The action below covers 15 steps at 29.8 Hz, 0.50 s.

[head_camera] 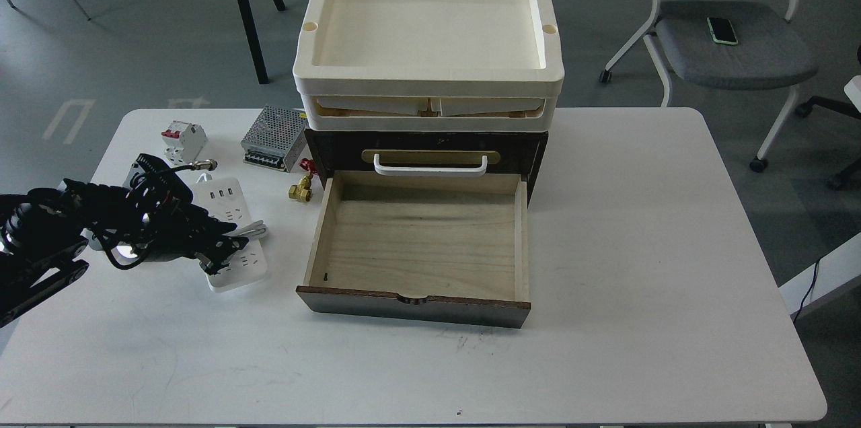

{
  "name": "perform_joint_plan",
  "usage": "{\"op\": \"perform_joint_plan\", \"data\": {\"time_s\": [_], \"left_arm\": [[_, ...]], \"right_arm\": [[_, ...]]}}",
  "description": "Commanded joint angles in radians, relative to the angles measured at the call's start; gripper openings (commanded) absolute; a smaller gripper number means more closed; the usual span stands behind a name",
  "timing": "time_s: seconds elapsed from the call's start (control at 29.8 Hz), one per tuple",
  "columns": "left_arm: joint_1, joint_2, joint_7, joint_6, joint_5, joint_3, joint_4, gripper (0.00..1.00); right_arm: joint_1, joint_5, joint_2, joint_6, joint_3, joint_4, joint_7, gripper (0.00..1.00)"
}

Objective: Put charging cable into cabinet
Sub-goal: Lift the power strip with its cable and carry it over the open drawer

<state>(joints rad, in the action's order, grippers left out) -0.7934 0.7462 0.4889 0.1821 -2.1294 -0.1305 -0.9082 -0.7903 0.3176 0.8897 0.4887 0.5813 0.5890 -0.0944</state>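
Note:
The charging cable is a flat white power strip with its cord coiled round the middle. It lies on the white table left of the cabinet. My left gripper comes in from the left and is down on the strip's middle. Its dark fingers are drawn close together on the coiled cord. The strip rests on the table. The cabinet is dark brown. Its light wood drawer is pulled out and empty, below a white handle. My right gripper is out of view.
Cream trays are stacked on the cabinet. A white-and-red circuit breaker, a silver mesh power supply and a small brass fitting lie behind the strip. A grey chair stands past the table's far right corner.

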Motion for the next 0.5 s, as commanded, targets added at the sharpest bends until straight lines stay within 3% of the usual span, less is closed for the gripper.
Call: {"op": "perform_joint_plan", "data": {"time_s": [0.0, 0.2, 0.47], "left_arm": [[-0.012, 0.004, 0.0, -0.004, 0.003, -0.001, -0.001, 0.0], [-0.035, 0.077, 0.0, 0.01, 0.014, -0.018, -0.061, 0.0], [-0.147, 0.379, 0.0, 0.122, 0.245, -0.047, -0.536, 0.0]], "right_arm": [[0.003, 0.0, 0.002, 0.0, 0.002, 0.0, -0.001, 1.0], [0.008, 0.0, 0.005, 0.0, 0.002, -0.003, -0.001, 1.0], [0.01, 0.0, 0.005, 0.0, 0.002, -0.018, -0.001, 1.0]]}}
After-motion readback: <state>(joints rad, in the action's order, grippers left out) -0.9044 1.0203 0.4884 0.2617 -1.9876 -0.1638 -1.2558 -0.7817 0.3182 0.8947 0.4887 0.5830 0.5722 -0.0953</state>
